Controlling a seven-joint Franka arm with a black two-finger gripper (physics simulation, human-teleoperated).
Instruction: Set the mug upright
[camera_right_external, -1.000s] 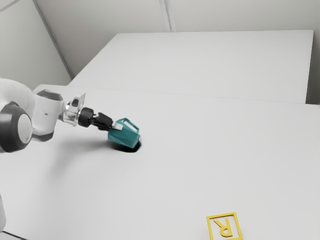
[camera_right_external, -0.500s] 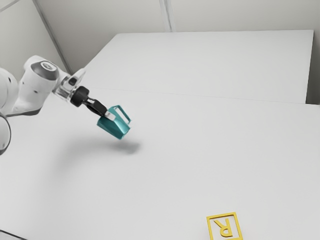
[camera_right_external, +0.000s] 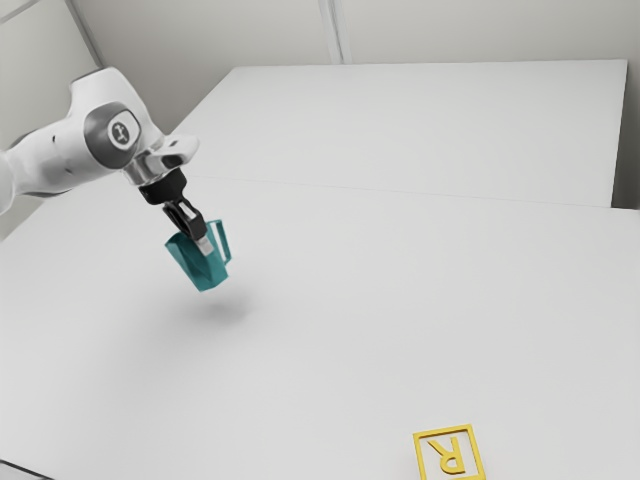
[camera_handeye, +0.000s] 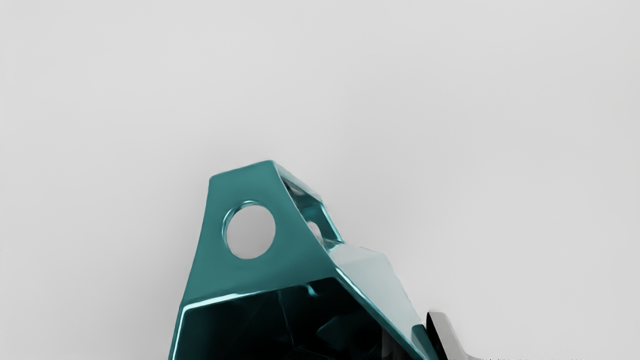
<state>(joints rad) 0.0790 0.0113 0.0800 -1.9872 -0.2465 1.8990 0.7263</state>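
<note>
My claw (camera_right_external: 205, 243) is pinching the mug (camera_right_external: 201, 268) by 1 wall, and the mug is hanging tilted above the table (camera_right_external: 400, 310), base lowermost. Releasing it while it's leaning could be risky — meeting the table on 1 edge, it might be toppling.

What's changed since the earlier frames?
The mug has gone from lying close over the table to hanging clear of it, shifted toward the exterior view's left and turned closer to upright, though still tilted. The pincer has swung to point more steeply down. Nothing newly gripped or let go: the mug stays held. The yellow letter frame hasn't moved.
</note>
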